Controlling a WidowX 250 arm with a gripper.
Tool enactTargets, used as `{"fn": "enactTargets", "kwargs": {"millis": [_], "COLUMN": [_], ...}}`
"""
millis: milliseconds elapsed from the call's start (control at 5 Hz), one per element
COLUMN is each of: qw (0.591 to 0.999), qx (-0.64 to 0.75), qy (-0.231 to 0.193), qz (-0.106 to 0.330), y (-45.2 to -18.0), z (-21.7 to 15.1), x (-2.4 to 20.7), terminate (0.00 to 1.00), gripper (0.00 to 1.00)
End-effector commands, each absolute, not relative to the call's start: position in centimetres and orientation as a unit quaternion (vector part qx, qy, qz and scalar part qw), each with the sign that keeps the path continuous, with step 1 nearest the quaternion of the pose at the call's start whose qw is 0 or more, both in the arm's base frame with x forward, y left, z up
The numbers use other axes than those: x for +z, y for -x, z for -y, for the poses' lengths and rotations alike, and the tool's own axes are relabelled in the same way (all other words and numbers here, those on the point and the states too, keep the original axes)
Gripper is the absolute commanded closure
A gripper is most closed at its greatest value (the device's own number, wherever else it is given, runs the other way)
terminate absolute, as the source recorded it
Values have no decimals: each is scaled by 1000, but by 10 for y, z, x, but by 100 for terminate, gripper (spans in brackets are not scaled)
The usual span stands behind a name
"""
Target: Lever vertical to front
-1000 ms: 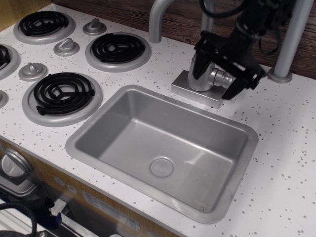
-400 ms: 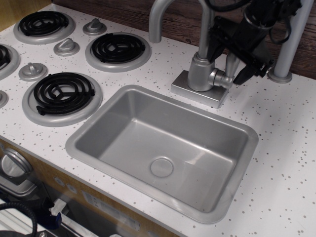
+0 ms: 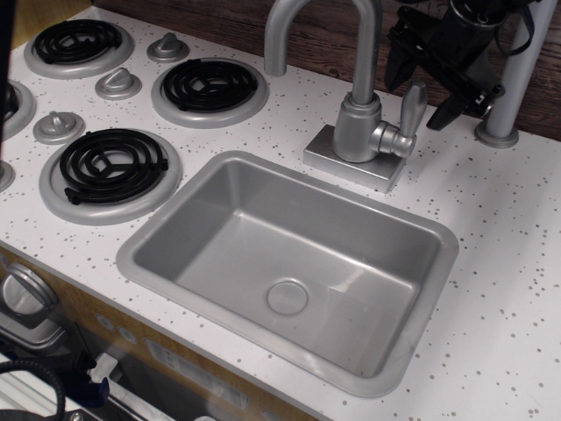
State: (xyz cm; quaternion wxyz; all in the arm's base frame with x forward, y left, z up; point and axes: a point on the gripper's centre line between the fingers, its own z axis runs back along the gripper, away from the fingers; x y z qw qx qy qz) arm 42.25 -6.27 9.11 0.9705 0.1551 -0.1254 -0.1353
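Note:
The lever [image 3: 412, 109] is a small silver-grey paddle on a short round stub [image 3: 391, 140] at the right side of the tap body [image 3: 358, 130]. It stands upright, tilted slightly to the right. My black gripper [image 3: 429, 85] hangs just above and behind the lever at the top right. Its two fingers [image 3: 400, 58] are spread apart, open and empty. It does not touch the lever.
The tall curved spout [image 3: 282, 35] rises from the tap body on its square base [image 3: 351, 162]. The steel sink [image 3: 263, 189] lies in front. Stove burners [image 3: 112, 163] and silver knobs [image 3: 118, 83] are at the left. A grey post [image 3: 513, 83] stands at the right by the wooden back wall.
My gripper was down around the lever and tap body. It has lifted up and back, off the lever, which now shows in full, standing upright.

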Motion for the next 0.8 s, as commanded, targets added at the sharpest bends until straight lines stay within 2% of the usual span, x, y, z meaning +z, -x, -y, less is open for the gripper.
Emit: {"fn": "enactTargets", "kwargs": {"millis": [0,200,600], "qw": [969,972,983], "qx": [-130,-117,-68], "qy": [-152,-153,-152], "qz": [143,131,81], "y": [-434,-428,-395], "z": [55,55,58], "x": [109,108,102], "terminate": [0,0,0], "gripper": [100,100,100]}}
